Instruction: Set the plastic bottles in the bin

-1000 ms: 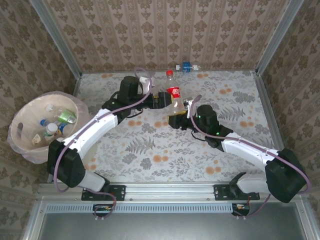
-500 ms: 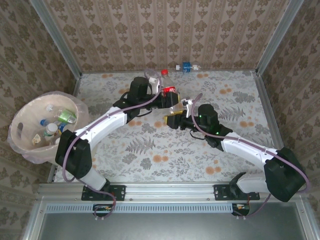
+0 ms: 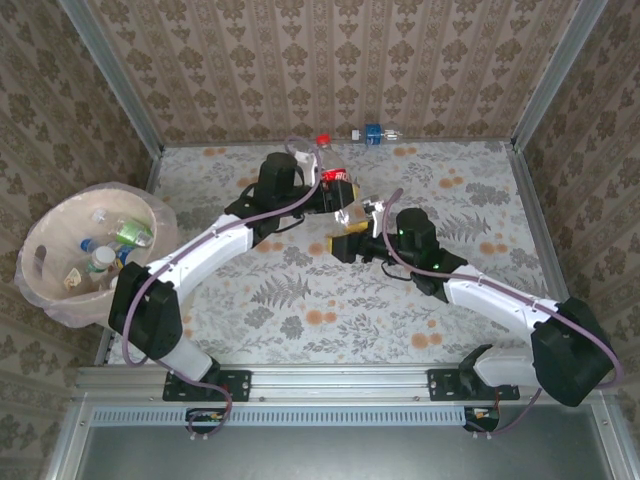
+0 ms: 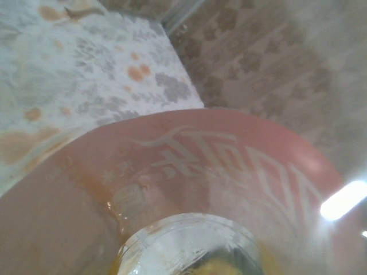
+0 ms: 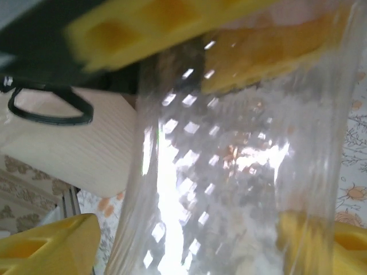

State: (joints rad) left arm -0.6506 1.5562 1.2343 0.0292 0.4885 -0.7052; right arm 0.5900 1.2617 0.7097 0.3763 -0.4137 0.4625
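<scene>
Top external view: clear plastic bottle with red label and red cap (image 3: 338,182), mid-table toward 12 o'clock, tilted. Hold: left gripper (image 3: 343,200) clamped across label; right gripper (image 3: 352,238) at bottle base, 6 o'clock side, jaws parted around it. Destination: round peach-beige bin with clear bag liner (image 3: 30,240) at 9 o'clock, several bottles inside. Advice: confirm left grip firm before right backs off toward 4 o'clock; carry bottle high over rim, release above centre. Pending: blue-labelled bottle (image 3: 375,133) at 12 o'clock wall.
</scene>
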